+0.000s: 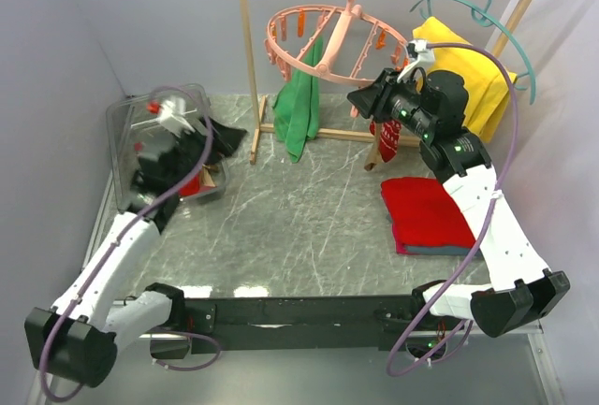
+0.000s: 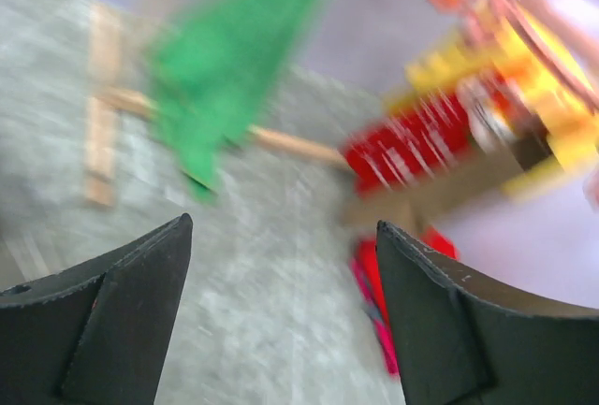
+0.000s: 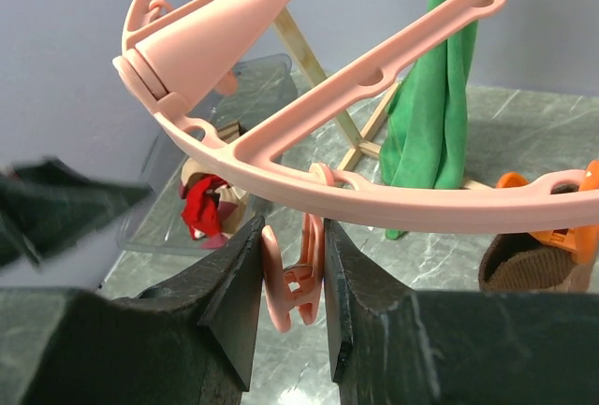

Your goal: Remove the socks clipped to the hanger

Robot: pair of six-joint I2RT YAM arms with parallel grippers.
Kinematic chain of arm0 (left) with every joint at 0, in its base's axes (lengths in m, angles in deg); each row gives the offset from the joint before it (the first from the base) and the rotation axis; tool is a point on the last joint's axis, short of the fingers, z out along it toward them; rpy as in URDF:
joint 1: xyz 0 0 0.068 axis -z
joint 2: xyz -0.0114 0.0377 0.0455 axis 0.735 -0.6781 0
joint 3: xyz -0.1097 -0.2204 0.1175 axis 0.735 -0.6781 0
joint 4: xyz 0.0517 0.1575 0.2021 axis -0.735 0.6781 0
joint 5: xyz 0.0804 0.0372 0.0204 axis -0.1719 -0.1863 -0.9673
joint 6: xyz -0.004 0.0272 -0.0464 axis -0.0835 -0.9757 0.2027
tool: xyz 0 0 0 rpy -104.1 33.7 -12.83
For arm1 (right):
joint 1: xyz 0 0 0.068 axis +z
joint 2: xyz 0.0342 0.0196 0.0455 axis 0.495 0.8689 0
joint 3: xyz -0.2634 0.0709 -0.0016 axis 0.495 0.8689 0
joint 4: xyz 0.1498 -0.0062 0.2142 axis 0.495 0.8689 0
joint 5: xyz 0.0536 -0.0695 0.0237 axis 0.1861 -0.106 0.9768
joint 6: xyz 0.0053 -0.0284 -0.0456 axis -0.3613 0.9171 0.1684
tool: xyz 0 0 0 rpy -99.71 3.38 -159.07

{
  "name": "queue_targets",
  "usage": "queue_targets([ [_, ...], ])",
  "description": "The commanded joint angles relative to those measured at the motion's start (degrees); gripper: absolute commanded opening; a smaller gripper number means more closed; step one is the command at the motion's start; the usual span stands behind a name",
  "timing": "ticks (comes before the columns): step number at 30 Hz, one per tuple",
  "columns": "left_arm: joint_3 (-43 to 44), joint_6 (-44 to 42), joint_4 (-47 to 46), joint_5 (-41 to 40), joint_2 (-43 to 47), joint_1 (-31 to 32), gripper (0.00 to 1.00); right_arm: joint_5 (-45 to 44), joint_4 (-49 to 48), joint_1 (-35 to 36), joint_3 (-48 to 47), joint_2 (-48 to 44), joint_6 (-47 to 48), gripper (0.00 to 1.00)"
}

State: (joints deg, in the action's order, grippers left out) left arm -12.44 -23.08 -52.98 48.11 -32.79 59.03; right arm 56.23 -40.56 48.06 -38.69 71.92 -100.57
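The salmon-pink hanger ring [image 1: 329, 42] hangs from the metal rail. My right gripper [image 1: 372, 96] is at its front rim; in the right wrist view it [image 3: 292, 269] is shut on a hanging pink clip peg [image 3: 292, 279] under the ring [image 3: 393, 204]. A red sock [image 1: 387, 132] and a tan sock [image 1: 374, 157] hang just beneath; the tan sock's cuff [image 3: 529, 269] hangs from an orange peg [image 3: 560, 210]. My left gripper [image 1: 217, 138] is over the clear bin, open and empty [image 2: 285, 311]; its view is blurred.
A clear bin [image 1: 126, 124] at the left holds red and tan socks [image 3: 201, 209]. A long green cloth [image 1: 299, 106] hangs from the ring. A folded red cloth [image 1: 426, 213] lies at the right. A teal hanger with yellow cloth [image 1: 468, 73] hangs at the far right.
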Motion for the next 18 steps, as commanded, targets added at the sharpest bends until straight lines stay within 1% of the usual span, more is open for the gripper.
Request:
queue_targets([
  [1, -9.53, 3.39, -13.39, -4.63, 0.25, 9.35, 0.83, 0.39, 3.96, 0.59, -3.70, -1.43, -1.31, 0.07],
  [2, -10.59, 3.39, -15.78, -5.85, -0.01, 13.20, 0.83, 0.39, 4.49, 0.59, -3.96, -1.35, -1.66, 0.07],
  [4, -12.70, 2.61, -19.48, -7.52, -1.59, 17.08, 0.83, 0.74, 4.84, 0.59, -4.49, -1.52, -2.19, 0.08],
  [5, -13.06, 1.99, -23.24, -10.23, -2.38, 21.02, 0.84, 0.74, 5.10, 0.59, -4.58, -1.52, -2.45, 0.08],
  [6, -13.33, 0.16, -25.19, -10.87, -3.43, 22.97, 0.85, 0.83, 5.19, 0.59, -4.75, -1.43, -3.06, 0.08],
  [7, -13.33, -0.99, -27.38, -11.05, -5.71, 24.82, 0.86, 1.61, 5.19, 0.50, -4.84, -1.43, -3.51, 0.08],
  [8, -12.98, -1.96, -30.45, -11.05, -7.21, 28.40, 0.87, 2.14, 5.11, 0.59, -4.84, -1.43, -3.86, 0.08],
  [9, -12.54, -4.32, -32.13, -11.05, -8.88, 30.09, 0.88, 2.76, 4.93, 0.59, -4.93, -1.35, -4.56, 0.08],
  [10, -11.32, -5.56, -33.46, -12.96, -12.29, 31.76, 0.89, 3.11, 4.84, 0.59, -4.93, -1.35, -4.91, 0.08],
  [11, -10.61, -6.88, -34.69, -13.76, -14.15, 34.82, 0.91, 3.64, 4.84, 0.59, -5.02, -1.43, -5.26, 0.08],
  [12, -9.82, -9.33, -37.40, -14.73, -15.99, 35.99, 0.92, 3.91, 4.84, 0.59, -5.11, -1.61, -5.88, 0.08],
  [13, -8.42, -10.57, -38.73, -14.83, -19.84, 37.04, 0.95, 4.17, 4.67, 0.59, -5.11, -1.70, -6.14, 0.08],
  [14, -7.54, -11.89, -40.22, -14.83, -21.79, 38.62, 0.99, 4.95, 4.58, 0.59, -5.19, -1.78, -6.41, 0.08],
  [15, -6.57, -14.25, -41.89, -14.30, -23.55, 39.24, 0.99, 5.31, 4.49, 0.68, -5.19, -2.05, -6.85, 0.08],
  [17, -2.71, -15.41, -42.87, -12.90, -29.35, 40.04, 0.99, 5.93, 4.58, 0.68, -5.46, -2.22, -7.11, 0.08],
  [18, 0.09, -15.94, -43.13, -12.28, -31.03, 40.04, 0.97, 5.84, 4.67, 0.68, -5.81, -2.40, -7.37, 0.08],
])
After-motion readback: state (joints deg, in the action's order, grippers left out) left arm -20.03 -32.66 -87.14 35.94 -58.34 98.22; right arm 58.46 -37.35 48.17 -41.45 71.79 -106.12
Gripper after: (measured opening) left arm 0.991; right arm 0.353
